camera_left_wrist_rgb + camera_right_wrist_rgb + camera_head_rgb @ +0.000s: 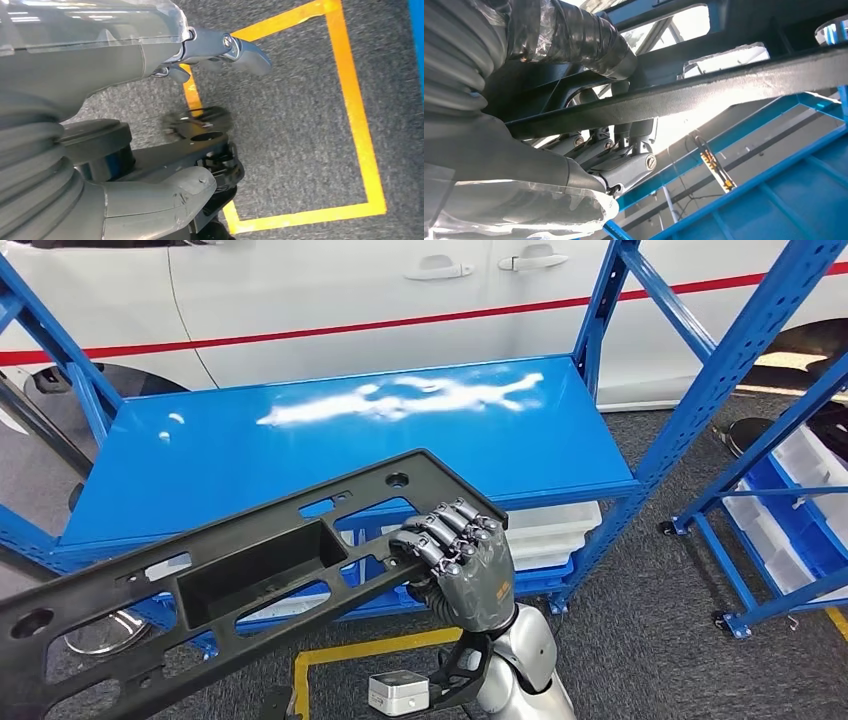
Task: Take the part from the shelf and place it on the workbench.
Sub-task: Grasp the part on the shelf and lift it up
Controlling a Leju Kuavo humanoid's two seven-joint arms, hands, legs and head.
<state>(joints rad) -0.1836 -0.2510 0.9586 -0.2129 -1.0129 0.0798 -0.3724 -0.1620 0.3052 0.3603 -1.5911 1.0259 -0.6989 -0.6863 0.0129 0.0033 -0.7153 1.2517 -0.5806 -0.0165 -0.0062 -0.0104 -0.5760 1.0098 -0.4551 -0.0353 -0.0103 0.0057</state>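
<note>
A long black plastic part (250, 570) with several cutouts and a box-shaped recess hangs tilted in front of the blue shelf (300, 450), its left end lower. My right hand (460, 560) grips its upper right end, fingers wrapped over the edge bar. From the right wrist view the fingers (624, 160) curl around the part's black bar (724, 85). The shelf's top board is bare. My left hand (150, 60) hangs over the floor with its fingers (235, 47) stretched out and nothing in it.
A white car (350, 290) with a red stripe stands behind the shelf. White bins (555, 530) sit on the lower level. A second blue rack (790, 490) with bins stands to the right. Yellow tape (360, 125) marks the grey carpet floor.
</note>
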